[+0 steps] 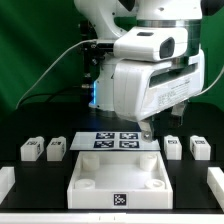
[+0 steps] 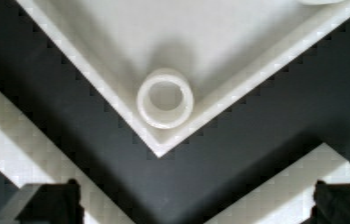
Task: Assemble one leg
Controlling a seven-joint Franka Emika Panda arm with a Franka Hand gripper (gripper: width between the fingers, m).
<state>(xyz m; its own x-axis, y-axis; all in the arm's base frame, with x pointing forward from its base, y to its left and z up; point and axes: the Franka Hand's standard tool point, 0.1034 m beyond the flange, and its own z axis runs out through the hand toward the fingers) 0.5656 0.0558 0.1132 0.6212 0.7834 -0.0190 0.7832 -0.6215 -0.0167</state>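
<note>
We see the arm's two-finger gripper point(image 1: 147, 132) hanging near the front right corner of the large white square tray-like tabletop point(image 1: 92, 198), its dark fingers point(image 2: 47, 203) spread apart with nothing between them. In the wrist view a round corner socket point(image 2: 167, 100) lies below. The small white stubby plastic legs point(image 1: 57, 150) rest on the black table point(image 1: 40, 188), two on either side of the marker board point(image 1: 118, 140), none touched by the gripper.

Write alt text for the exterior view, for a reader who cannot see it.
A white robot arm's gripper hangs near the front right corner of a large white square tray-like tabletop on the black table. Two small white block-like legs stand at the exterior view's left, two more at its right.
</note>
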